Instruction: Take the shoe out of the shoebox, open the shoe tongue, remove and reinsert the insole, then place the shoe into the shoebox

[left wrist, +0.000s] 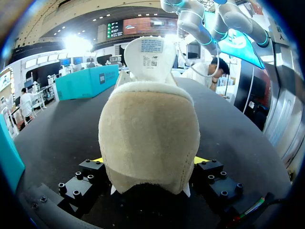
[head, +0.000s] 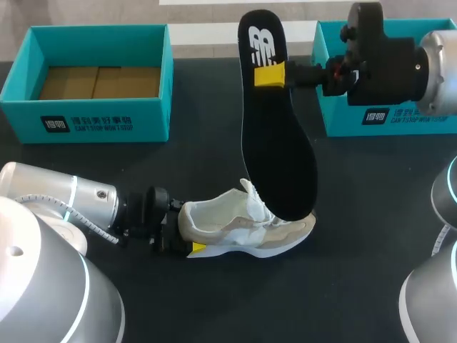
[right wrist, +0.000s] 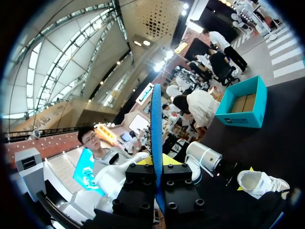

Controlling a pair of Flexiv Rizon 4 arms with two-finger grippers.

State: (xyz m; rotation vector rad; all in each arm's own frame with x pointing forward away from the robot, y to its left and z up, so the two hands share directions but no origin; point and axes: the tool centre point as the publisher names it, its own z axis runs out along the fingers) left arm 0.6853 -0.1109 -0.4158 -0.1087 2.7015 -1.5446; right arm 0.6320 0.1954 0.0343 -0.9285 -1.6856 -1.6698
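Upper left of head view: open teal shoebox [head: 86,78], only its cardboard floor showing. Shoe not in it.
Lower left: left gripper [head: 187,234] is clamped across the heel of the shoe [head: 246,229], which sits on its sole on the black table [head: 214,164], lower centre. Likely an anchor hold, so the shoe can't slide or tip during insole work. Left wrist view backs this up: heel fills the gap between the fingers [left wrist: 97,160], tongue [left wrist: 150,55] standing up beyond it.
Centre: black insole [head: 278,143] hangs toe-down over the shoe. Right gripper [head: 271,75], upper centre, pinches its heel end. That grip leaves the toe free to steer into the shoe's opening.
Upper right: second teal box [head: 389,118].

Not resolvable:
- insole tip covers the shoe's laced front; touching or above, can't tell
- left gripper's far finger is behind the heel in head view
- second teal box is cut by the right arm and the frame edge; lid or box unclear
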